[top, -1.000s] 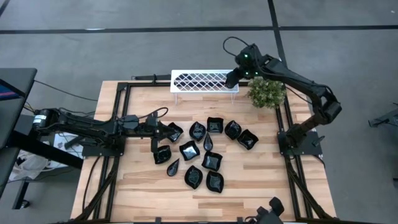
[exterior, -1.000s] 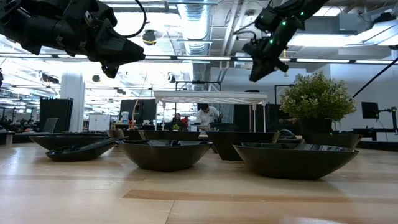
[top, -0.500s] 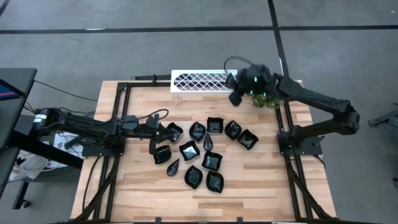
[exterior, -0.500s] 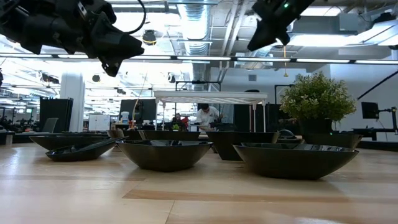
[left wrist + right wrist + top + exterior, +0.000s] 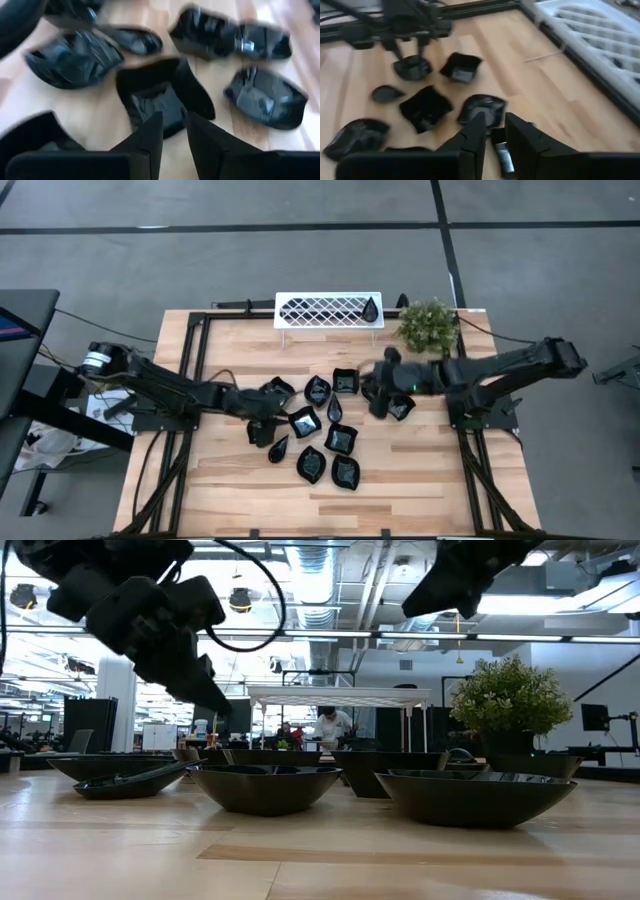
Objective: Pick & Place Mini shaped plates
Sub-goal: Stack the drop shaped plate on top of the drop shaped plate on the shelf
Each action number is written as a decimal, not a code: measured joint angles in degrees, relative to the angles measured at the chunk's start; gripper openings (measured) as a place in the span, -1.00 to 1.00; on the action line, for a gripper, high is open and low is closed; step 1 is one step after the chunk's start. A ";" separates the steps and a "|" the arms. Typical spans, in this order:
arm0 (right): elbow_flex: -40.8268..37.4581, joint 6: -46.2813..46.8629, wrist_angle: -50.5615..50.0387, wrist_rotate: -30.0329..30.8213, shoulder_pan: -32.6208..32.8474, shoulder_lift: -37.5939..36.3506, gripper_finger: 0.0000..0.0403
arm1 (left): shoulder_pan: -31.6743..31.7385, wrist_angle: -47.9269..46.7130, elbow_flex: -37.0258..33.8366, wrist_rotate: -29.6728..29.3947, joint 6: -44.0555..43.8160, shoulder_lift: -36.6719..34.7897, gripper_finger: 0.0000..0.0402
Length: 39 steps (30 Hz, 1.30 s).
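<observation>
Several glossy black mini shaped plates (image 5: 340, 439) lie in a cluster on the wooden table. One teardrop plate (image 5: 371, 308) sits on the right end of the white lattice rack (image 5: 320, 309). My left gripper (image 5: 262, 423) hangs low at the cluster's left side, fingers narrowly open and holding nothing, just short of a square plate (image 5: 160, 97). My right gripper (image 5: 377, 398) hovers over the cluster's right side, also narrowly open and holding nothing, with a plate (image 5: 481, 109) right ahead of it.
A green potted plant (image 5: 429, 326) stands at the far right, beside the rack. Black frame rails (image 5: 463, 370) run along the table's left and right sides. Bare wood lies near the front edge (image 5: 400, 490). A person (image 5: 328, 726) shows far off in the room.
My right gripper has swung away from the rack's right end toward the near side and now hovers over the plates' right side; the teardrop plate stays on the rack. My left gripper has gone down toward the plates, tipping its fingers downward.
</observation>
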 joint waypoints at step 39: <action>0.03 8.45 7.95 12.47 19.20 10.97 -0.66 | -5.11 -5.30 0.33 2.20 -4.96 2.71 -0.56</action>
